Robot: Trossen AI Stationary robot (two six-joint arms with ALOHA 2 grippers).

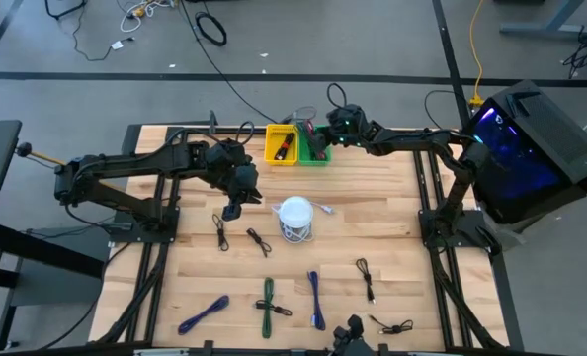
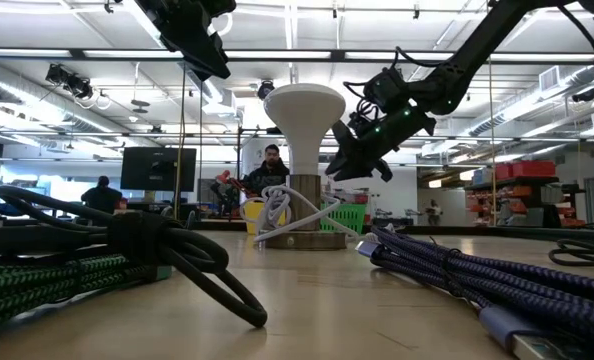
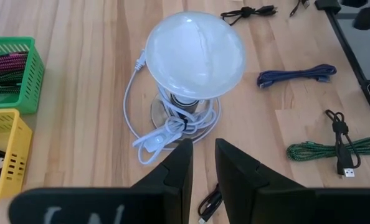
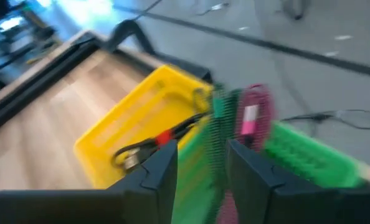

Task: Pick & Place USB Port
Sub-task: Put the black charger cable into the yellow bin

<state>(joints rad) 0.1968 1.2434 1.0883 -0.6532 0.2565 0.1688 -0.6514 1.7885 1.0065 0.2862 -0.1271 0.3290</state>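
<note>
Several bundled USB cables lie on the wooden table: black ones (image 1: 220,229) (image 1: 259,240) (image 1: 366,277), blue ones (image 1: 315,297) (image 1: 205,313) and a green one (image 1: 267,305). A yellow bin (image 1: 281,145) and a green bin (image 1: 318,153) stand at the far edge. My right gripper (image 4: 200,165) hovers open over the green bin (image 4: 309,162), above a pink cable (image 4: 253,118) that lies inside it. My left gripper (image 3: 203,168), open by a narrow gap and empty, hangs above the table just left of the white lamp (image 3: 194,53).
The white dome lamp (image 1: 295,216) stands mid-table with its white cord coiled round the base (image 3: 166,127). The yellow bin (image 4: 129,130) holds a black cable with a red part (image 4: 154,146). People show in the room behind, in the low view.
</note>
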